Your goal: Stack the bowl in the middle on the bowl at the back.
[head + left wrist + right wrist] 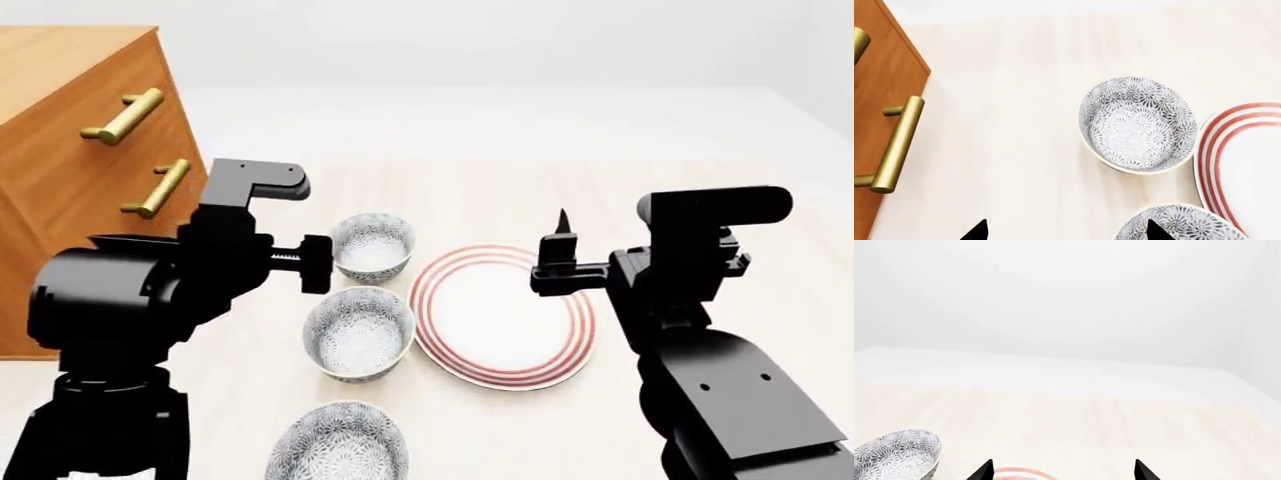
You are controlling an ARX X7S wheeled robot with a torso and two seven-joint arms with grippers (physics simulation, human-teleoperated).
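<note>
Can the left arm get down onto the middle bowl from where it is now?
Probably yes: the left gripper is open and empty, the middle bowl sits uncovered just beside it, apart from the back bowl and the plate.

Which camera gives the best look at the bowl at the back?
The left wrist view: the bowl at the back sits whole and close, with its patterned inside and rim plain. The head view shows it whole but smaller, beside the left arm. The right wrist view catches only its side at the picture's edge.
</note>
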